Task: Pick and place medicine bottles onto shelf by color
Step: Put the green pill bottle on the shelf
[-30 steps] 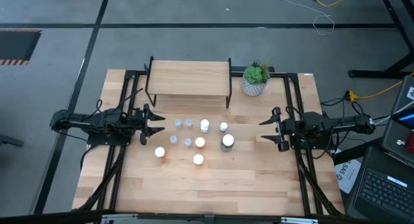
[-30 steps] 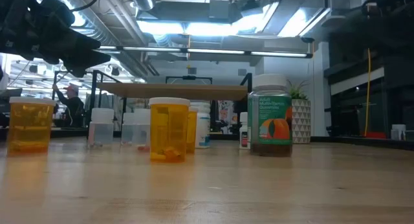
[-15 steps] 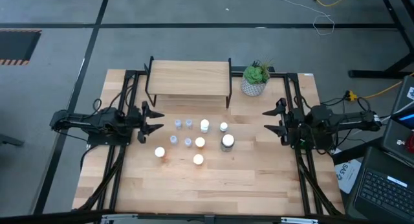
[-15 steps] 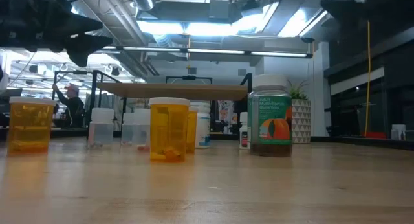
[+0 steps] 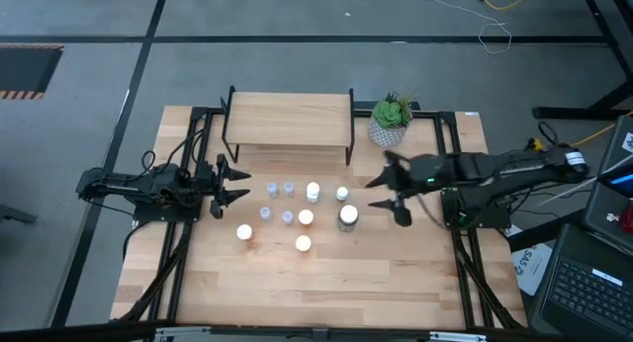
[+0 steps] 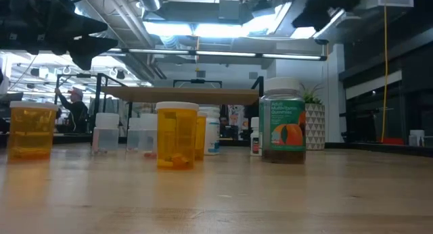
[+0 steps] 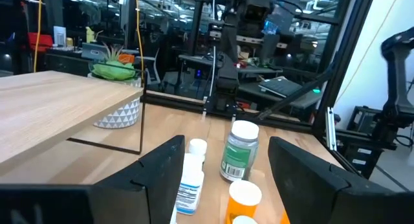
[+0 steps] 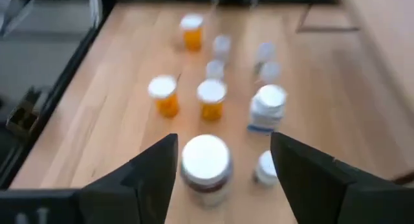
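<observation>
While spread wide, right pincer (image 5: 388, 197) (raised) near dark bottle (image 5: 347, 217).

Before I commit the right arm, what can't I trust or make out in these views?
- Right wrist view: motion blur; labels on the large dark bottle and the bottles beyond it are unreadable.
- High view: the clear bottles are too small to tell contents or tint.
- Low view: the right gripper is cut off by the top edge; the orange bottle hides those behind it.
- Left wrist view: the left gripper's fingers block the nearest bottles.
</observation>
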Robot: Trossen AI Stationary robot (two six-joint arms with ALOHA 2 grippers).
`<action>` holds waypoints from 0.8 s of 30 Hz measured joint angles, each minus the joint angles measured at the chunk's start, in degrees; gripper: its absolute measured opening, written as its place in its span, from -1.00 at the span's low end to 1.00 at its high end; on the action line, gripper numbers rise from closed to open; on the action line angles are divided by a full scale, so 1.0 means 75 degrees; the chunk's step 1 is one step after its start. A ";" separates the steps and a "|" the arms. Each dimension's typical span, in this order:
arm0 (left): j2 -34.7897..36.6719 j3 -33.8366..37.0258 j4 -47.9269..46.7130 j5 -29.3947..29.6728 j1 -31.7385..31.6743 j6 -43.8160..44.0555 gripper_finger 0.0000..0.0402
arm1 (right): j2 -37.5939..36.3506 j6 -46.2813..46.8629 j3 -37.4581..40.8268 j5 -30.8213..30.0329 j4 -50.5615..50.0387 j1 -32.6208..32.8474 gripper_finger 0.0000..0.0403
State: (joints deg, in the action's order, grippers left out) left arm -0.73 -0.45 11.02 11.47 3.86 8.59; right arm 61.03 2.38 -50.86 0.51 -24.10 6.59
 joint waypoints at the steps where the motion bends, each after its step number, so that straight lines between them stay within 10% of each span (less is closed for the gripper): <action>1: 0.0000 0.0000 0.0001 0.0000 0.0000 -0.0001 0.09 | 0.0322 -0.0123 -0.0254 0.0143 -0.0145 0.0000 0.23; 9: 0.0000 0.0000 0.0004 -0.0001 0.0002 -0.0001 0.09 | 0.2037 -0.1765 -0.1699 0.0269 -0.0199 0.0000 0.23; 24: 0.0000 -0.0003 0.0010 -0.0003 0.0002 -0.0001 0.09 | 0.2962 0.0249 -0.2318 -0.0552 -0.1953 -0.0005 0.23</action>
State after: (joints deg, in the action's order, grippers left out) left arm -0.73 -0.47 11.09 11.45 3.88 8.58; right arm 83.24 4.25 -68.25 -3.62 -38.75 6.55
